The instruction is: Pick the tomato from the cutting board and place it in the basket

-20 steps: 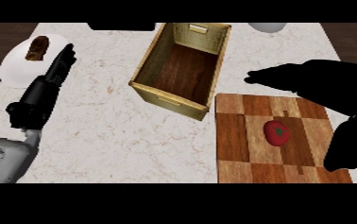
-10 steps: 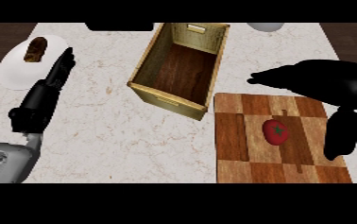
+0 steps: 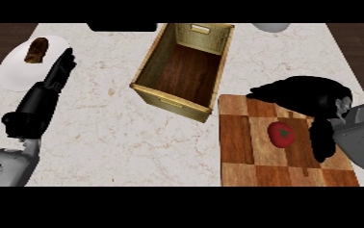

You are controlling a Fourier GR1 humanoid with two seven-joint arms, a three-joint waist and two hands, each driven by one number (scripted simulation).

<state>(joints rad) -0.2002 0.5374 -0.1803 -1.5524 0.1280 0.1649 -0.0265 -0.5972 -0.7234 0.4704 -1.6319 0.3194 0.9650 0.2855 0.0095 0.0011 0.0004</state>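
Spanning the whole view, the pale marbled counter (image 3: 113, 135) carries everything. The tall open wooden basket (image 3: 186, 73) stands near the middle, its lower right corner close to the brown checkered cutting board (image 3: 245, 145). Over the board arches the black right hand (image 3: 313, 95), fingers and thumb spread, grasping nothing. The left hand (image 3: 50, 85) rests released at the left edge, beside a white plate (image 3: 18, 70). The small red tomato (image 3: 281, 134) sits untouched on the board. Being round, it could roll away if the closing fingers nudge it off-centre, and a low carry might clip the basket's rim.
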